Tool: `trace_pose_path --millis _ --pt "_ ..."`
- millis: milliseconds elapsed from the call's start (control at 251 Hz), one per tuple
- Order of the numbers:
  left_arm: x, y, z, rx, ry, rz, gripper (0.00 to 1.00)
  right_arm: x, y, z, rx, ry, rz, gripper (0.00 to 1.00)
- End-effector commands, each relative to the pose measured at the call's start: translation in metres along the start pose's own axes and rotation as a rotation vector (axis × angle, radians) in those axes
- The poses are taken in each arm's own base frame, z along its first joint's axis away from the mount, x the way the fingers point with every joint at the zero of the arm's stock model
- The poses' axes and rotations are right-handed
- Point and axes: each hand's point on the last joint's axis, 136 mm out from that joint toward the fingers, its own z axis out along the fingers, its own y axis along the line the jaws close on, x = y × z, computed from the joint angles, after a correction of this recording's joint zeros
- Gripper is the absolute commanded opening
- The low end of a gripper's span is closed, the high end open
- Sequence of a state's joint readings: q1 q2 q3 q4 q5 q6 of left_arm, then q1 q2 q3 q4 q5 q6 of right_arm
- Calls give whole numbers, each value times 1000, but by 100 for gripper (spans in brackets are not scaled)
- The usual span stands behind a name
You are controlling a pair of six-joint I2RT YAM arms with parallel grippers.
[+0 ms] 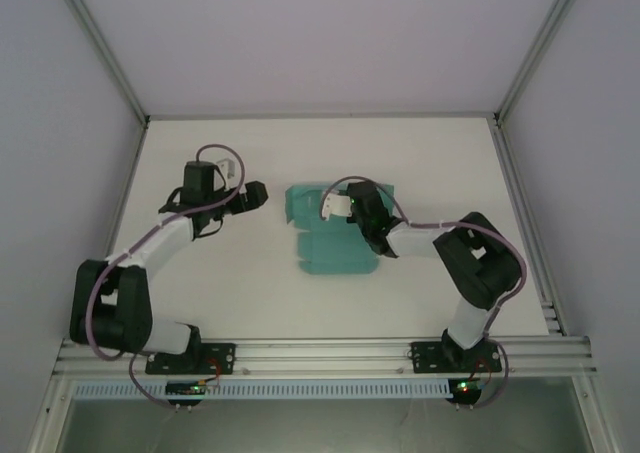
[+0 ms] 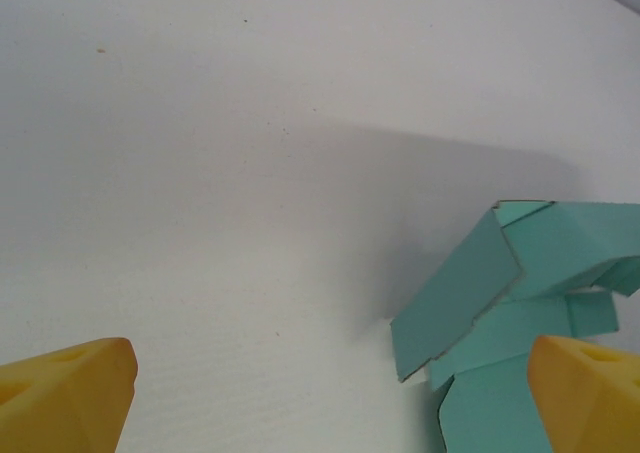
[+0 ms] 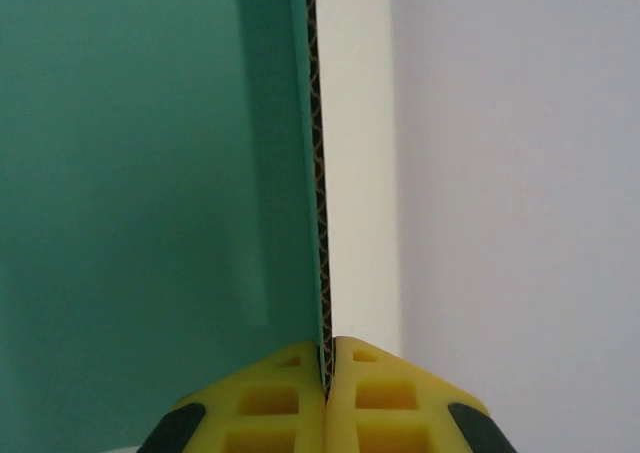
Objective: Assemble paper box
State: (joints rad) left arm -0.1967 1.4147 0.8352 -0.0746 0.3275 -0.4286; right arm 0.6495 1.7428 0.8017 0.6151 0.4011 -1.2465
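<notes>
The teal-green paper box lies partly folded in the middle of the white table. My right gripper is shut on the thin corrugated edge of one of its panels, which stands upright in the right wrist view. In the top view that gripper sits at the box's far edge. My left gripper hovers just left of the box, open wide. In the left wrist view its yellow fingertips frame bare table, and the box's raised flap stands to the right, untouched.
Aluminium frame posts and pale walls enclose the table on the left, right and back. A metal rail carries both arm bases along the near edge.
</notes>
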Motion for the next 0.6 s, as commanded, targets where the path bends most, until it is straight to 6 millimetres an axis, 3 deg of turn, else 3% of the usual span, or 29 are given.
trace_pose_path --millis 0,263,431,595 --pt "-16 -5 11 32 -19 60 100 -12 -38 -2 183 -26 -74 0" --pt "-29 3 24 0 -60 61 99 -19 -65 -6 306 -60 -111 0" --pt "-34 9 35 -17 -60 73 100 -18 -54 -1 296 -53 -129 0" --pt "-34 10 55 -6 -38 126 89 -13 -37 6 266 -44 -132 0"
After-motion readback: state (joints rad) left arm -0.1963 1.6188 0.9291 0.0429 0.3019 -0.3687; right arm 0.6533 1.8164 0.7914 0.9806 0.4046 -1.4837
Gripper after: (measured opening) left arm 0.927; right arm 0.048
